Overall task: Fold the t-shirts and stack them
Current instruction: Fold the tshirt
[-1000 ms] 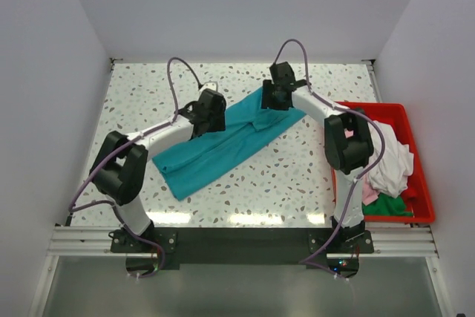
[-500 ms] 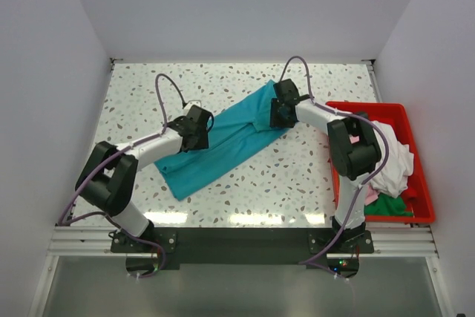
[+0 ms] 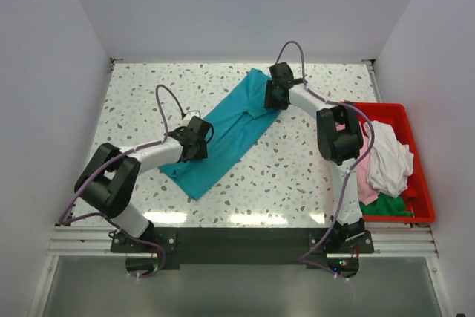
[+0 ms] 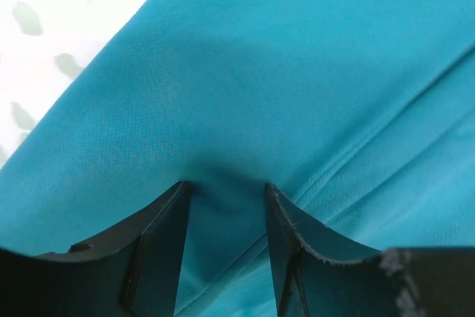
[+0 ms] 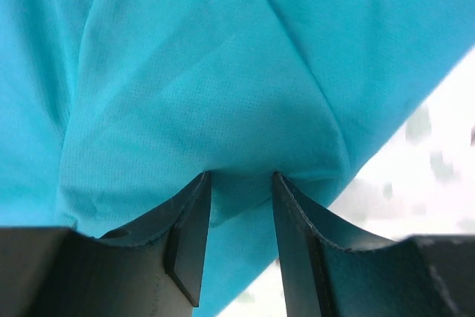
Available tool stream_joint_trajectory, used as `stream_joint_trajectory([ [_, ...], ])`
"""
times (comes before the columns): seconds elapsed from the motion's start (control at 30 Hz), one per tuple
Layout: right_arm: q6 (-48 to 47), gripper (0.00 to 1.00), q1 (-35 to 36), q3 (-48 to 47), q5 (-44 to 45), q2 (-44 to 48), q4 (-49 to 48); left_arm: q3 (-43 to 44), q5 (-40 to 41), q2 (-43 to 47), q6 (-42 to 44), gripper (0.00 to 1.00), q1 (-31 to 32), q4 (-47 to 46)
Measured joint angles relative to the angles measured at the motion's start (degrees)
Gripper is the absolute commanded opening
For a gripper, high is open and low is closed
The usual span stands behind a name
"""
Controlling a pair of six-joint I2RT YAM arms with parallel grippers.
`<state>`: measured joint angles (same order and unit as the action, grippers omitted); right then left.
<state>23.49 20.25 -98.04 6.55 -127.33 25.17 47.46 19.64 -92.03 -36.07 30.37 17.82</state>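
- Lying slantwise on the desk (image 3: 297,176), the teal t-shirt (image 3: 230,131) is stretched from near-left to far-right.
- Its cloth is pressed down by each hand, fingers apart: the left hand (image 3: 194,139) at the left edge toward the near end, the right hand (image 3: 274,96) at the far-right end.
- Both ends are judged to need moving together.

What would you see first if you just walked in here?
A bright teal t-shirt lying slantwise across the middle of the speckled table. The left gripper presses on its near half and the right gripper on its far end. At the right edge, a red bin holds a heap of white, pink and green shirts.
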Motion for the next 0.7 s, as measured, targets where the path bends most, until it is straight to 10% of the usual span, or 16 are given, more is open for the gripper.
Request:
stream_joint_trajectory([
  [0.3, -5.03, 0.55, -1.64, -27.74, -4.98, -17.35, 1.25, -1.38, -5.49, -1.64, -13.05, 0.52, 12.28, -12.92],
  [0.7, -9.79, 0.82, -1.22, -32.65, -5.97, -16.92, 5.35, 6.16, -11.26, -1.79, -17.16, 0.63, 16.92, -8.9],
])
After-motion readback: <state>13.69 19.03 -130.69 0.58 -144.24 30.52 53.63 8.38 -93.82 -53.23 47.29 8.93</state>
